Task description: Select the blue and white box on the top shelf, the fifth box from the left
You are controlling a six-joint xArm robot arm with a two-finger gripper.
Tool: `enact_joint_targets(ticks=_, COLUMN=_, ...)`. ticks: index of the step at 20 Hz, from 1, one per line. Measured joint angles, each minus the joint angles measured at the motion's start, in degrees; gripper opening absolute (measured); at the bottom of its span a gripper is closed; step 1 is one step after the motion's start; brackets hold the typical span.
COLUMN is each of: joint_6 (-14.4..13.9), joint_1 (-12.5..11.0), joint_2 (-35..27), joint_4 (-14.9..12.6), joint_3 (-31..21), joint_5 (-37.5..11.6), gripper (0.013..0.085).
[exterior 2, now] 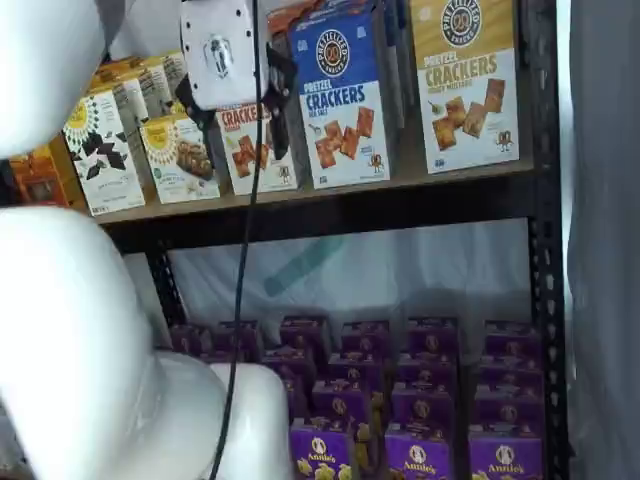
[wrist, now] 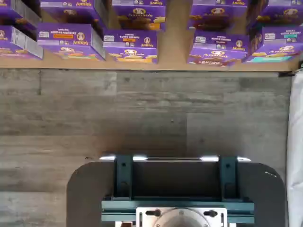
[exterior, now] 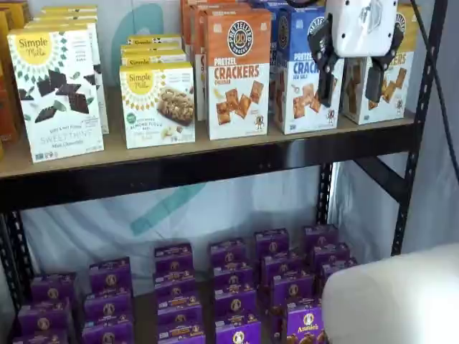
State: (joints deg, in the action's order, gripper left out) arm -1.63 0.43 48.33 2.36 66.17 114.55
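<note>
The blue and white box (exterior: 305,72) stands upright on the top shelf (exterior: 215,161), a small gap away from the orange-topped Cheddar carton (exterior: 238,72) on one side, with the yellow-topped carton (exterior 2: 465,85) on the other. The gripper (exterior: 352,75) hangs in front of the shelf, its black fingers (exterior: 323,72) spread wide apart and grasping nothing. Below the shelf, purple Annie's boxes (wrist: 130,45) sit in rows.
</note>
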Motion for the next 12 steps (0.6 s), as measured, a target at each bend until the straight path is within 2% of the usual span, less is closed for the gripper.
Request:
enact_joint_targets(ticks=2, joint_6=0.88, joint_1=-1.87, joint_2=-0.12, joint_4=1.98, joint_3=0.08, joint_5=0.27, gripper=0.0850)
enact_joint_targets(ticks=4, joint_6=1.32, joint_1=-2.66, joint_2=-0.09, joint_4=2.99, joint_3=0.04, joint_5=0.18, gripper=0.0850)
enact_joint_targets(ticks=12, joint_6=0.60, joint_1=-1.23, joint_2=-0.90, joint_4=1.73, joint_3=0.07, joint_5=-1.44, gripper=0.0850)
